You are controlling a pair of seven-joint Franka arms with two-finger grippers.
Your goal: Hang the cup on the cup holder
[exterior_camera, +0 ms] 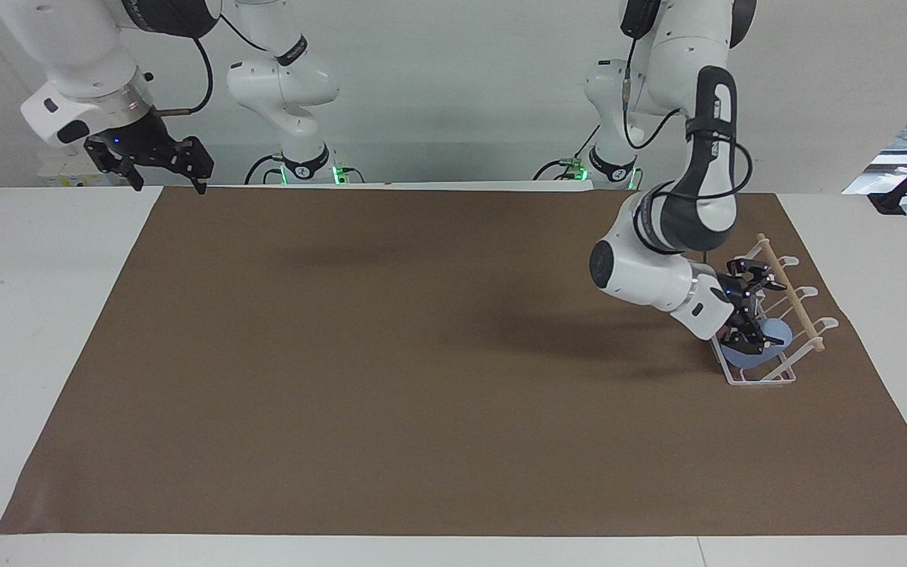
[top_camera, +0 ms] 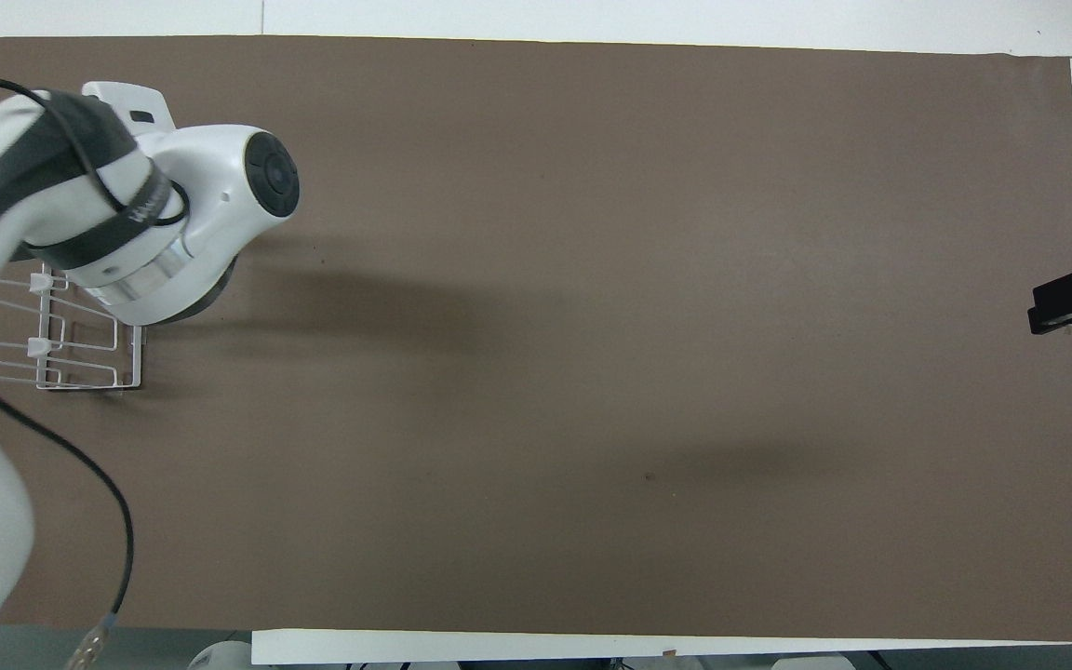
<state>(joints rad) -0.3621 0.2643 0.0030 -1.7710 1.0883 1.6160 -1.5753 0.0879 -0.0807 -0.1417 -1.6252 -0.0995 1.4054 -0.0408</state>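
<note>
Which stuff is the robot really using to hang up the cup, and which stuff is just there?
Using:
- cup, in the rack
- cup holder, toward the left arm's end
- left gripper, over the cup

Just there:
- brown mat
- right gripper, waiting by the mat's edge

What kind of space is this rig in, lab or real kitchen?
Most likely a robotics lab, not a kitchen. Two bench-mounted arms work a white table covered by a plain brown mat; the left gripper is at a lone cup holder with a cup, while the right gripper waits by bare walls.
</note>
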